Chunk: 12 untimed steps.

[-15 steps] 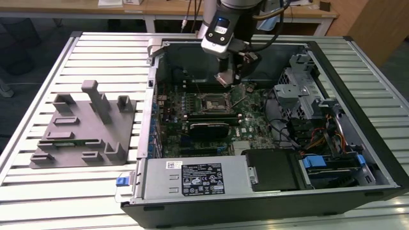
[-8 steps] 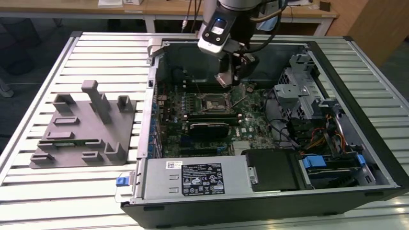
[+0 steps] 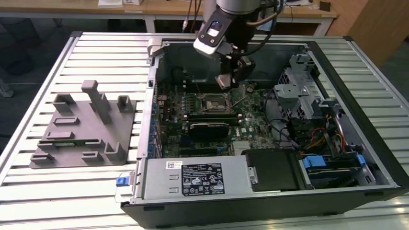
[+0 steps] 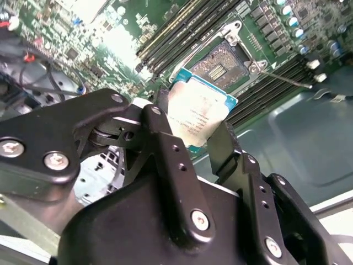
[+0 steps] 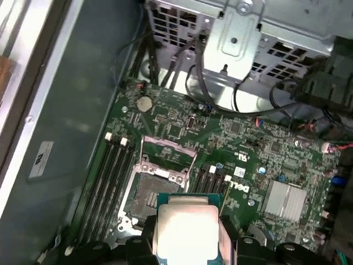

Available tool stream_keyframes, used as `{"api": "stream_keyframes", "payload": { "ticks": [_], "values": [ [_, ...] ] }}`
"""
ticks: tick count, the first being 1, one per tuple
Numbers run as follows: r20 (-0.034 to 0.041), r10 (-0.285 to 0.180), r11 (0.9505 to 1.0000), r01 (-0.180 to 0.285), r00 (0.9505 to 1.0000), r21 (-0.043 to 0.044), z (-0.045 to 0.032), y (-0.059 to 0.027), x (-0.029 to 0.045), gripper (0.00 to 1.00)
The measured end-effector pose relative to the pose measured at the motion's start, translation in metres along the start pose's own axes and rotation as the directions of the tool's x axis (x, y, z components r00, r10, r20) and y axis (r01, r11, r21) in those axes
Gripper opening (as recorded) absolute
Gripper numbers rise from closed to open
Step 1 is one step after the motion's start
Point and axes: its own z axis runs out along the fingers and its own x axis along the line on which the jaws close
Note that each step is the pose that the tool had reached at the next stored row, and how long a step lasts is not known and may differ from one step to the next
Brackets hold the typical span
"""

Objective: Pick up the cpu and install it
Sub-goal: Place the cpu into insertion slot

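I work over a silver table (image 3: pixel 96 52). It is made of long metal strips with thin gaps between them. Two things lie right on it. The big one is a black computer case (image 3: pixel 255 211). It lies flat on its side with the open side up, and it takes up much of the table. Close beside the case, on the exterior view's left, sits a grey plastic tray (image 3: pixel 83 129) with blocks and posts sticking up. Bare strips show past the case on the exterior view's right too.
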Motion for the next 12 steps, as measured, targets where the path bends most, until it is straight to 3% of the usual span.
{"api": "stream_keyframes", "payload": {
  "ticks": [9,12],
  "values": [
    [0.0046,0.065,0.9979,-0.065,0.9979,-0.0008,0.0145,0.0001,0.0052,0.53],
    [0.0076,0.106,0.9943,-0.106,0.9943,-0.0013,0.0198,-0.0001,0.0055,0.53]
  ]
}}
